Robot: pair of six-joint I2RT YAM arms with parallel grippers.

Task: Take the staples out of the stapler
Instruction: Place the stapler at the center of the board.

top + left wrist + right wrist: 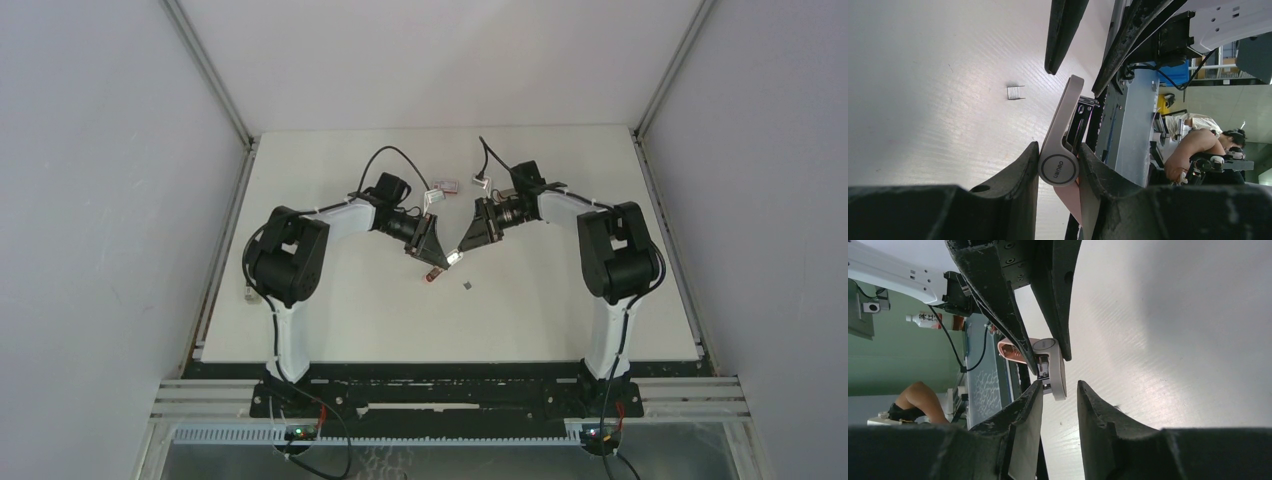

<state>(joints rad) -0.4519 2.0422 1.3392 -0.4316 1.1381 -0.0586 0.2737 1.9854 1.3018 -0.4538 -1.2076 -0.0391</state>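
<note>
The left gripper (1059, 147) clamps its matte black fingers on the round hinge end of a small stapler (1063, 120). The stapler's smooth silver top arm is angled away from a dark metal magazine and a pink base. The right gripper (1059, 384) has its jaws parted around the arm's free tip, with a clear gap on one side. A short, ridged grey block of staples (1016, 92) lies on the white, finely ribbed table (923, 100), near the stapler but apart from it.
</note>
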